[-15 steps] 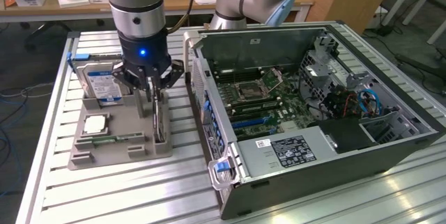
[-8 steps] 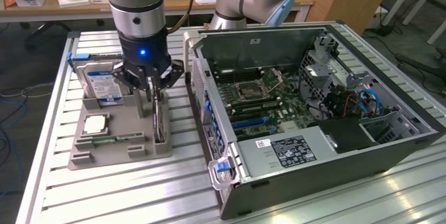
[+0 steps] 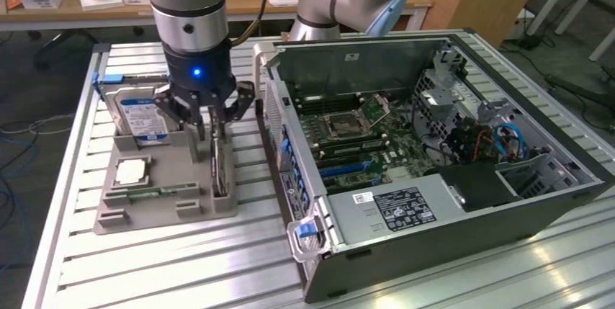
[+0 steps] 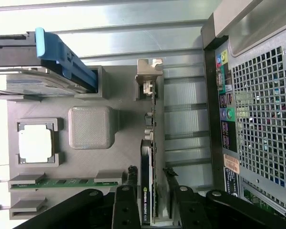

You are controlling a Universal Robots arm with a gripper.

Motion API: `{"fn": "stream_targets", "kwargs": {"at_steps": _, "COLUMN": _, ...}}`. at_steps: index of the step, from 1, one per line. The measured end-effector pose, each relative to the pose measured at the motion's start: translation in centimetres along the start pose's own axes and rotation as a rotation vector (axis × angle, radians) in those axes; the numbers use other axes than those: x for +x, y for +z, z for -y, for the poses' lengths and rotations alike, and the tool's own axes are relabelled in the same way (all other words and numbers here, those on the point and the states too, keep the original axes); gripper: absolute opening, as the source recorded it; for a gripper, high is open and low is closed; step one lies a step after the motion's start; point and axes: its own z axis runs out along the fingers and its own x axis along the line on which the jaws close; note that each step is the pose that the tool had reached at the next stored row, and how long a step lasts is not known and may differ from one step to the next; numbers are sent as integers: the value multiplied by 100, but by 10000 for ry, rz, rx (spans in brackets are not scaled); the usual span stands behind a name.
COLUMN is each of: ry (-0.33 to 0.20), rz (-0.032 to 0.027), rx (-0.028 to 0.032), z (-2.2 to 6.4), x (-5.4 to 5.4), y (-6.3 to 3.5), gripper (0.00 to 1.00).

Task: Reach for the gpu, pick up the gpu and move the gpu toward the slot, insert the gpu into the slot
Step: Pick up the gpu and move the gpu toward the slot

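Exterior view: the arm's black gripper (image 3: 213, 124) hangs over a grey plastic holder tray (image 3: 171, 209). The thin dark gpu card (image 3: 221, 168) stands on edge in the tray, on the side nearest an open black computer case (image 3: 433, 201). The surface is a slatted aluminium table (image 3: 144, 269), with desks behind.

Wrist view: the gpu is edge-on. The black fingers (image 4: 132, 175) flank it, parted, with slim gaps, nothing clamped. The tray holds one gpu, one blue-labelled silver hard drive (image 4: 38, 82), one square processor chip (image 4: 35, 145) and one green memory stick (image 4: 62, 182).
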Motion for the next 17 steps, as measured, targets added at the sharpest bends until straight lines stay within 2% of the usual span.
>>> {"fn": "stream_targets", "kwargs": {"at_steps": 1, "ry": 1, "rz": 0, "rx": 0, "z": 0, "x": 0, "y": 0, "gripper": 40}}
{"fn": "stream_targets", "kwargs": {"at_steps": 2, "ry": 0, "rz": 0, "rx": 0, "z": 0, "x": 0, "y": 0, "gripper": 40}}
{"fn": "stream_targets", "kwargs": {"at_steps": 5, "ry": -66, "rz": -25, "rx": 11, "z": 2, "x": 1, "y": 28, "gripper": 58}}
{"fn": "stream_targets", "kwargs": {"at_steps": 10, "ry": -320, "rz": -67, "rx": 10, "z": 7, "x": 2, "y": 137, "gripper": 58}}
{"fn": "stream_targets", "kwargs": {"at_steps": 17, "ry": -447, "rz": -161, "rx": 16, "z": 21, "x": 2, "y": 263, "gripper": 58}}
